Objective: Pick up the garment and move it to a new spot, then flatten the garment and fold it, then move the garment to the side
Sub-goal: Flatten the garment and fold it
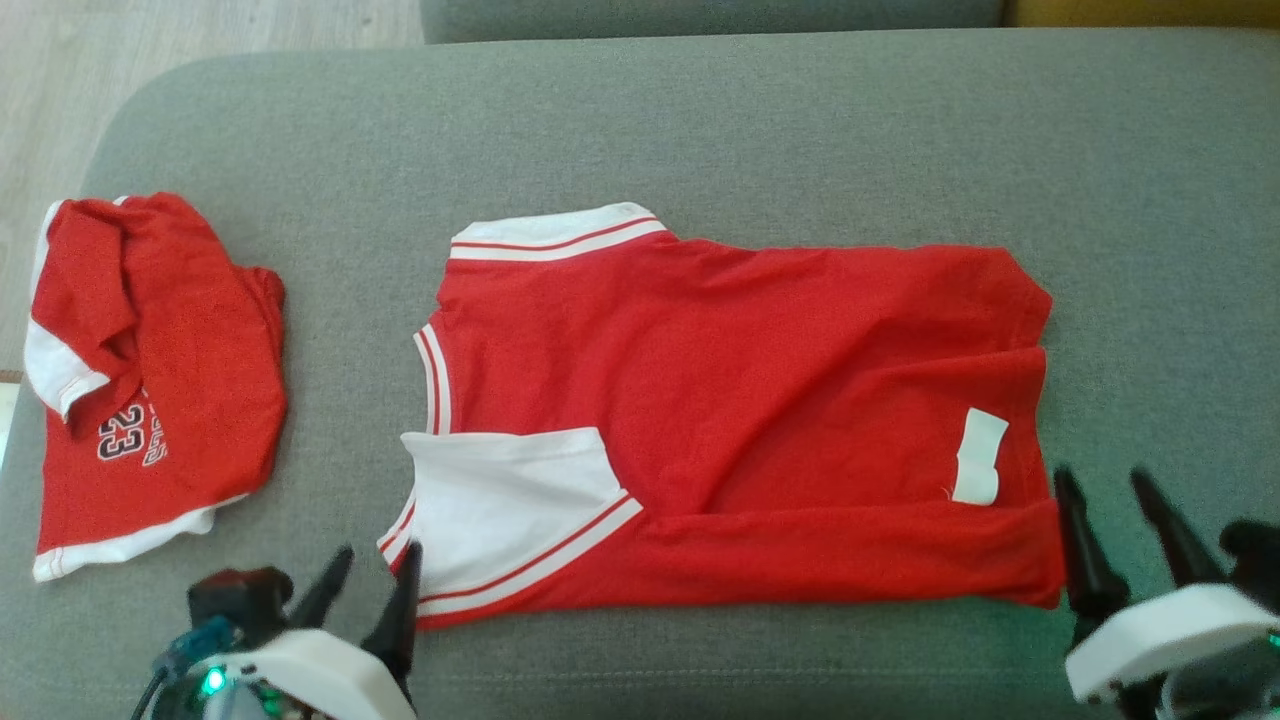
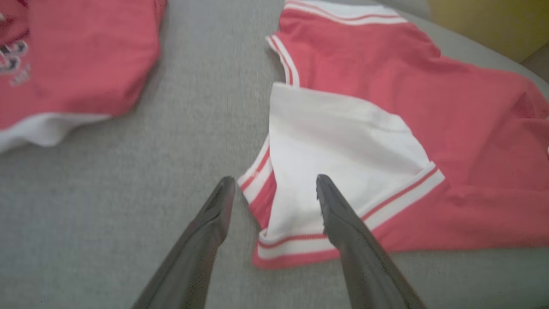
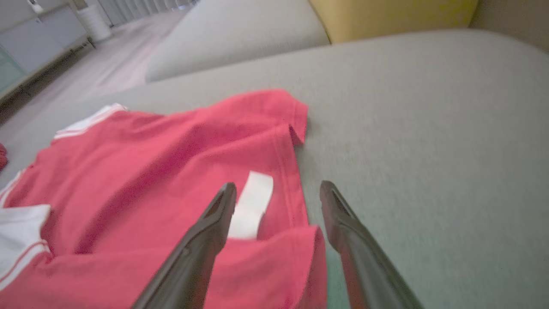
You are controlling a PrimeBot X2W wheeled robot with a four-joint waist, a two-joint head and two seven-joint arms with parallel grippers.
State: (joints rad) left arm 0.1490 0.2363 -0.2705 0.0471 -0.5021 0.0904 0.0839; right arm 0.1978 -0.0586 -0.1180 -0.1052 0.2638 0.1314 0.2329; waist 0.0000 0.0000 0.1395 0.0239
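Observation:
The garment (image 1: 740,400) is a red shirt with white, red-striped sleeves, lying on a grey cushion (image 1: 700,130) with its near long edge folded over. A white sleeve (image 1: 500,500) lies on top at its left end and a white label (image 1: 978,455) near its right end. My left gripper (image 1: 378,572) stands open at the shirt's near left corner, its fingers (image 2: 334,206) straddling the sleeve cuff (image 2: 296,246) without holding it. My right gripper (image 1: 1108,495) is open at the near right corner, the hem (image 3: 300,257) lying loose between its fingers (image 3: 218,214).
A second red shirt (image 1: 150,380), folded and printed with the number 23, lies at the cushion's left end. Bare grey cushion stretches behind and to the right of the garment. A yellow cushion (image 3: 386,17) and pale floor (image 1: 60,60) lie beyond.

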